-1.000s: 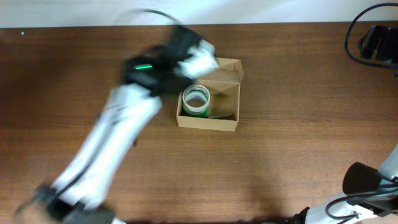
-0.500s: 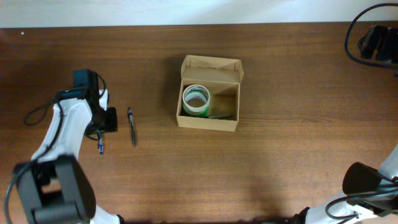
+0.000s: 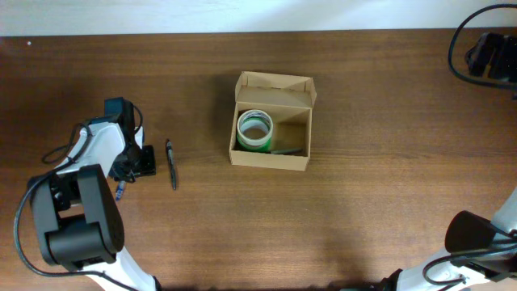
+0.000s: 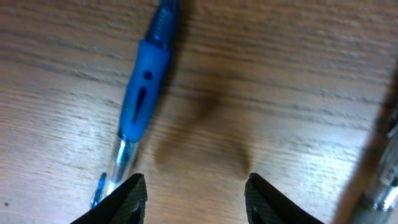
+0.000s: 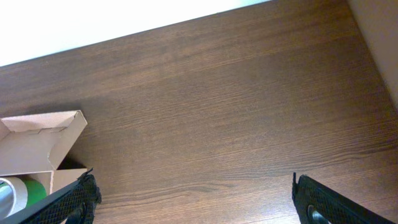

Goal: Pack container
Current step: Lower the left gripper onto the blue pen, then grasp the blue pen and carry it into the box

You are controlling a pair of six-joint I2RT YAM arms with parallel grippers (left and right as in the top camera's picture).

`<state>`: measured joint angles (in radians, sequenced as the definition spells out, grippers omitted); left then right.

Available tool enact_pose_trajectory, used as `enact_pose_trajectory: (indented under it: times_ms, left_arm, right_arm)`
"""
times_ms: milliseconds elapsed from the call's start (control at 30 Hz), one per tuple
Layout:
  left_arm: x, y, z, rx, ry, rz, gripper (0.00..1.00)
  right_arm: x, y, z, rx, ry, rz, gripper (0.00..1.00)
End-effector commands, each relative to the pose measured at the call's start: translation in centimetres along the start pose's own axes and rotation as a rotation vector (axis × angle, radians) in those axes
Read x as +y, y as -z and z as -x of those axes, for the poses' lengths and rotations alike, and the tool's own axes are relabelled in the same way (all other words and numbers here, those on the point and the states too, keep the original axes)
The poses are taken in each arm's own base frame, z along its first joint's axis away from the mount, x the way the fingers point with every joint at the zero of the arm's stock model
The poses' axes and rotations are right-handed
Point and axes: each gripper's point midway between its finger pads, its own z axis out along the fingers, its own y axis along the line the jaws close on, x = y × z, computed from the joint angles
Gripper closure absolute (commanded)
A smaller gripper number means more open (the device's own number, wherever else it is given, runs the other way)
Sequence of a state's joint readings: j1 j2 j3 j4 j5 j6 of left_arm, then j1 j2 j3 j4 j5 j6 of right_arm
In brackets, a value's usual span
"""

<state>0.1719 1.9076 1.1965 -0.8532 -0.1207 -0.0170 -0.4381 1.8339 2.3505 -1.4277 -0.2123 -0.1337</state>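
Observation:
The container [image 3: 273, 84] is an open tan cardboard box at the table's middle, lid flap folded back. A green-and-white tape roll [image 3: 254, 130] lies inside at its left. My left gripper [image 3: 134, 162] is far left of the box, low over the table and open. In the left wrist view its fingers [image 4: 194, 200] are spread over bare wood, with a blue pen [image 4: 142, 93] just left of the gap, by the left fingertip. My right gripper [image 5: 193, 199] is open and empty, high above the table, with the box [image 5: 38, 142] at its lower left.
A black pen [image 3: 171, 164] lies on the table between my left gripper and the box. The blue pen's tip shows below the gripper in the overhead view [image 3: 119, 192]. My right gripper and its black cable hang above the back right corner.
My left arm swung from over the box far to the left and came down beside the blue pen. The right arm has not moved.

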Motion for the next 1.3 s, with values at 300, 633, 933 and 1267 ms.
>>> enact_pose_trajectory:
  times_ms: [300, 633, 933, 1267]
  left_arm:
    - [0.0, 1.9, 0.9, 0.004, 0.003, -0.027, 0.51]
    - [1.9, 4.0, 1.8, 0.005, -0.225, 0.050, 0.50]
    - [5.1, 3.6, 2.0, 0.004, -0.234, 0.078, 0.57]
    - [4.6, 2.8, 1.1, 0.024, -0.210, -0.053, 0.59]
  right_arm:
    - [0.2, 0.0, 0.2, -0.007, -0.004, 0.012, 0.01]
    - [0.2, 0.0, 0.2, -0.007, -0.004, 0.012, 0.01]
    - [0.2, 0.0, 0.2, -0.007, -0.004, 0.012, 0.01]
    - [0.2, 0.0, 0.2, -0.007, -0.004, 0.012, 0.01]
